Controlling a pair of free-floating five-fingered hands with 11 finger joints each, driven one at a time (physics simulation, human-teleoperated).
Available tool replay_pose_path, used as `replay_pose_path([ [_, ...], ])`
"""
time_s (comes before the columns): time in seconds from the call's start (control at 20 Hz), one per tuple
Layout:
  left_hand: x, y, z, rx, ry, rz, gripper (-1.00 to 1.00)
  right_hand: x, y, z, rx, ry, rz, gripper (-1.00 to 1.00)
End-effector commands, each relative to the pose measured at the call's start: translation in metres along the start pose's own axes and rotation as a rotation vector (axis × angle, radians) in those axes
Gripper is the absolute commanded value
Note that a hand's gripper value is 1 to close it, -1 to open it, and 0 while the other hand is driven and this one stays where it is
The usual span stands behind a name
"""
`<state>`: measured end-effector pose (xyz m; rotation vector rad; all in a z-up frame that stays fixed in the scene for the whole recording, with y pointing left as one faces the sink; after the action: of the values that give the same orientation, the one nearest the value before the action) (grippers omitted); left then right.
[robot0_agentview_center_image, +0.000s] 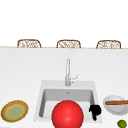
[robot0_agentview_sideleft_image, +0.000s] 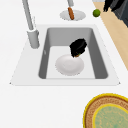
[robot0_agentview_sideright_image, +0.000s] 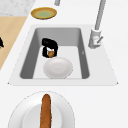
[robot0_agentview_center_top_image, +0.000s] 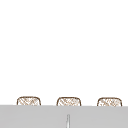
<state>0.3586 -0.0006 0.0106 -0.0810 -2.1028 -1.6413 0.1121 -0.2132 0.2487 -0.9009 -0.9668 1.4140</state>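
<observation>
Front view: I see my right hand (robot0_agentview_center_image: 95, 110) at the sink's (robot0_agentview_center_image: 67, 84) right rim, beside a big red ball (robot0_agentview_center_image: 67, 115). In the side views that hand (robot0_agentview_sideright_image: 49, 46) hangs over the basin, fingers curled round a small brown thing (robot0_agentview_sideright_image: 50, 53), just above a white bowl (robot0_agentview_sideright_image: 58, 67) on the sink floor. Faucet (robot0_agentview_center_image: 67, 72) behind. Plate with a sausage (robot0_agentview_center_image: 116, 102) sits right, yellow plate (robot0_agentview_center_image: 14, 111) left, lime (robot0_agentview_center_image: 122, 123) near the corner.

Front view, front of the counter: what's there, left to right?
Yellow-rimmed plate → red ball → robot hand at the sink's right edge → white plate with a sausage → lime.
</observation>
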Motion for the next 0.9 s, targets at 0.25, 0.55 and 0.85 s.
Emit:
replay_pose_path([
  [0.25, -0.044, -0.043, -0.009, 0.001, 0.041, 0.029, 1.00, 0.000, 0.000, 0.000, 0.000, 0.000, 0.000, 0.00],
  [0.55, -0.087, -0.078, -0.009, -0.019, 0.022, -0.009, 1.00, 0.000, 0.000, 0.000, 0.000, 0.000, 0.000, 0.00],
  [0.85, -0.098, -0.093, 0.004, 0.085, -0.012, 0.110, -1.00, 0.000, 0.000, 0.000, 0.000, 0.000, 0.000, 0.00],
])
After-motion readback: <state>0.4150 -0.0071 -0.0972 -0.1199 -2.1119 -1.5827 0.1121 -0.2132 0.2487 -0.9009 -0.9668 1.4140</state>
